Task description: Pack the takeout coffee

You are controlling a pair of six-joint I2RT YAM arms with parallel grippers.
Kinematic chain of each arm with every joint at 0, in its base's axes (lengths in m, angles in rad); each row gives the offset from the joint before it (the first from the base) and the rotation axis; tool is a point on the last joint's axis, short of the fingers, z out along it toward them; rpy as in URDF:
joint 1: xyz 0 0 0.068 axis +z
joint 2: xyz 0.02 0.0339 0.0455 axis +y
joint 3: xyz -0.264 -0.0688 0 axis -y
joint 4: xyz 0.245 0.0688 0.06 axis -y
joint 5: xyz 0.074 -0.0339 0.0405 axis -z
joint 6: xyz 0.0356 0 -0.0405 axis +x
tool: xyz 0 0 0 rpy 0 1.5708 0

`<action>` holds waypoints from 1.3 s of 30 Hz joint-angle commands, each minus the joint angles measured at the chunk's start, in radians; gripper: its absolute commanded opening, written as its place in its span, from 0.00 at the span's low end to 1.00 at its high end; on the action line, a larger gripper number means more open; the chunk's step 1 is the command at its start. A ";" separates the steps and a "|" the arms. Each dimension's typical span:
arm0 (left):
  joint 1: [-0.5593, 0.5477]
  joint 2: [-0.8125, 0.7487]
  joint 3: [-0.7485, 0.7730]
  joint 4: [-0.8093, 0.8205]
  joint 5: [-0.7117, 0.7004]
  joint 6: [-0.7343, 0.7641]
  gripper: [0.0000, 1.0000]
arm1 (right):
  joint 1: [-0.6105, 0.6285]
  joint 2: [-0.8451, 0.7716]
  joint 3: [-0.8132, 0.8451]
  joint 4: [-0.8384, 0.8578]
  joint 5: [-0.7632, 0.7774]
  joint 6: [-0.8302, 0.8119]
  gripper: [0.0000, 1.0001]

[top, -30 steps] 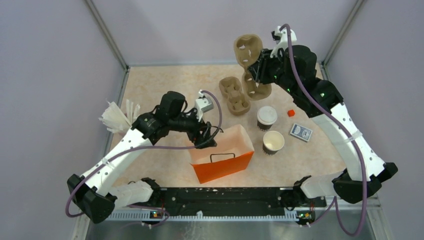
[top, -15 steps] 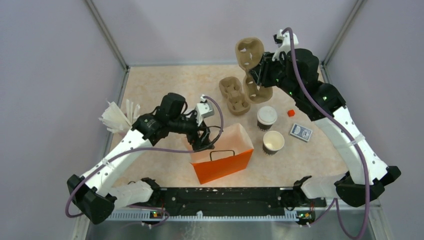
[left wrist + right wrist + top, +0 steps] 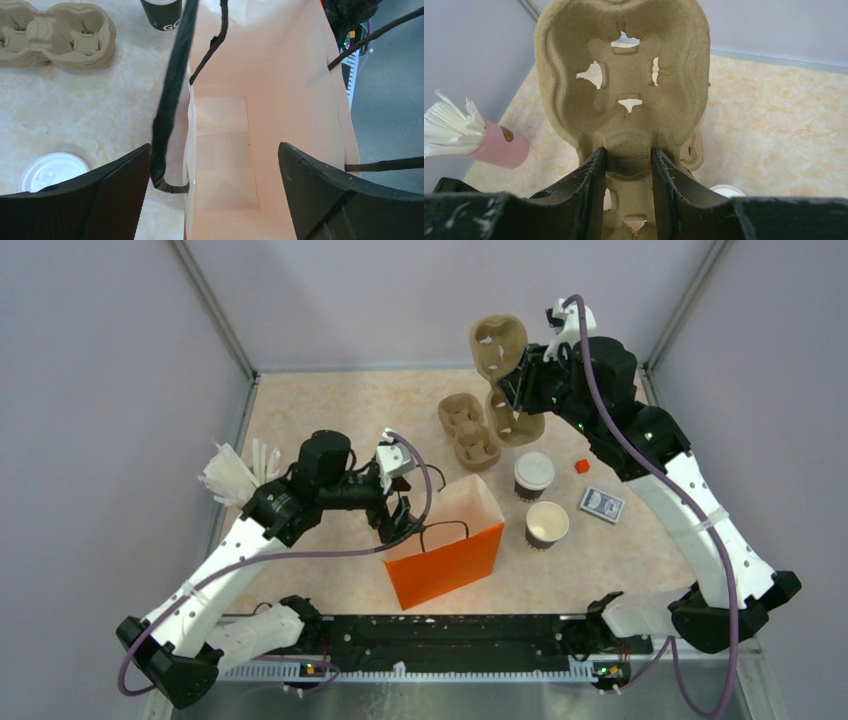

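The takeout coffee [image 3: 533, 474], a cup with a white lid, stands right of the orange paper bag [image 3: 447, 558]; its dark base also shows in the left wrist view [image 3: 161, 14]. My left gripper [image 3: 395, 523] is open at the bag's left rim. In the left wrist view [image 3: 215, 192] the bag's wall [image 3: 189, 170] and a black handle [image 3: 170, 100] stand between the fingers. My right gripper [image 3: 517, 380] is shut on a brown pulp tray [image 3: 497, 340] and holds it upright in the air, as the right wrist view [image 3: 629, 165] shows on the tray [image 3: 624, 65].
An open cup without a lid [image 3: 546, 525] stands beside the bag. More pulp trays [image 3: 468, 430] lie at the back. A blue card pack [image 3: 601, 505] and a small red cube [image 3: 581, 466] lie right. A pink holder with white strips [image 3: 235, 475] stands left. A white lid [image 3: 50, 171] lies behind the bag.
My left arm has drawn back to the left, and the bag now stands taller with a narrower mouth. My right gripper moved the tray slightly, then held still.
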 commanded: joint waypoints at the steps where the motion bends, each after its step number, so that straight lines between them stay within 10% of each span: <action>1: -0.002 -0.026 -0.008 0.038 0.012 0.002 0.99 | 0.004 0.007 0.026 0.044 0.004 0.004 0.34; 8: -0.002 -0.012 0.025 -0.013 -0.018 0.039 0.89 | 0.004 0.015 0.036 0.050 0.003 0.007 0.34; 23: -0.002 -0.037 0.015 0.042 -0.151 0.002 0.01 | 0.004 0.023 0.051 0.050 0.012 0.002 0.34; 39: -0.001 0.042 0.063 0.305 -0.564 -0.473 0.00 | -0.007 0.072 0.223 -0.005 0.058 -0.045 0.34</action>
